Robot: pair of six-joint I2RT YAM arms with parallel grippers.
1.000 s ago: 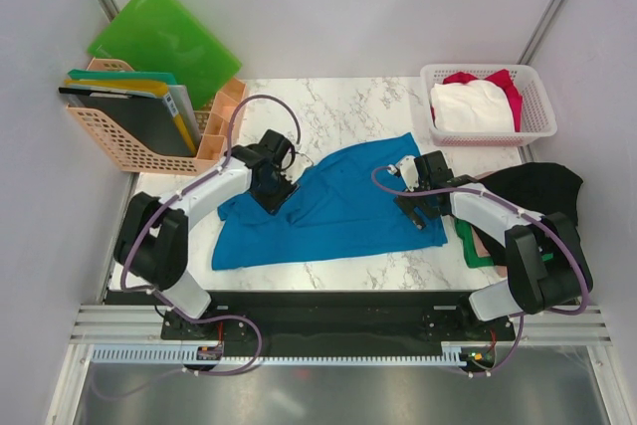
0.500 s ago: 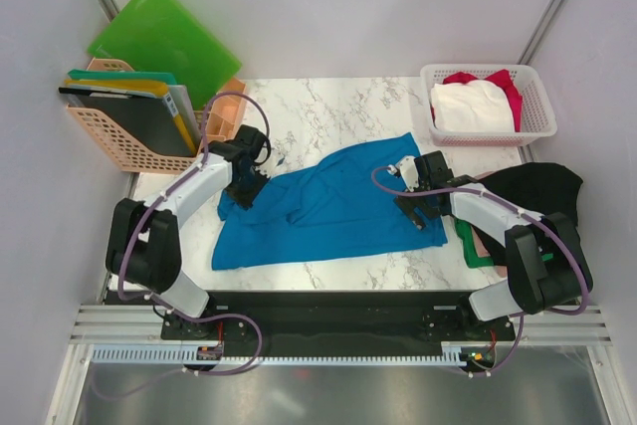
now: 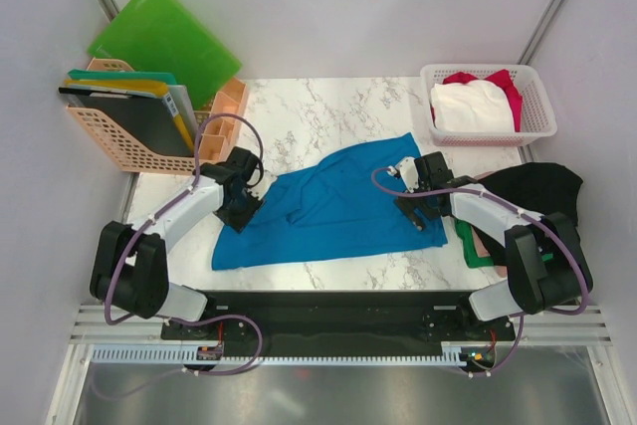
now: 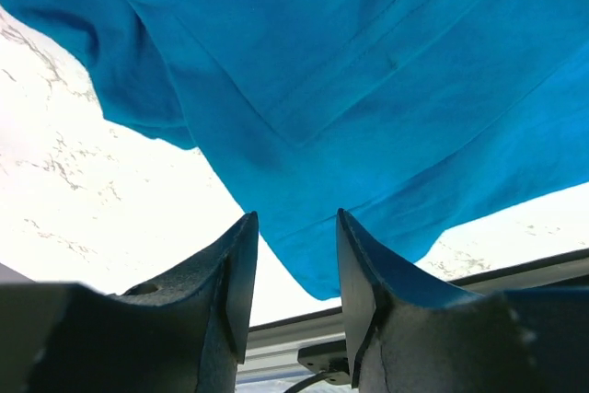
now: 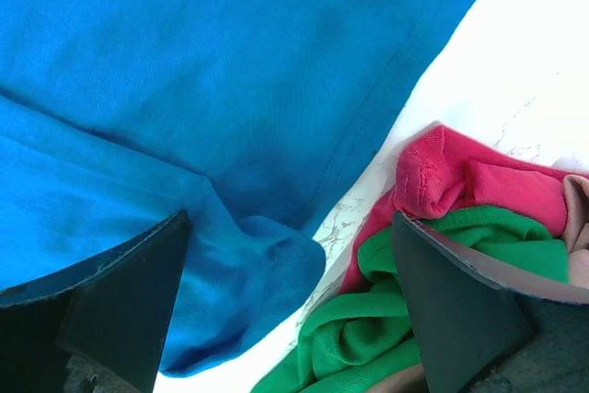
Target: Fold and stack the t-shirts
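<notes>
The left gripper (image 4: 294,220) and right gripper (image 5: 290,218) hover released over the blue t-shirt (image 3: 338,208), which lies across the tabletop's middle.

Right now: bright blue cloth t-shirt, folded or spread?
Spread. The bright blue t-shirt lies rumpled but opened out across the white marble table, with no tidy fold made.

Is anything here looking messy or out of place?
Yes. The blue t-shirt lies slanted and wrinkled across the table, with one corner bunched up. At the table's right edge, a black shirt, a green shirt and a red shirt sit loosely folded in a stack.
</notes>
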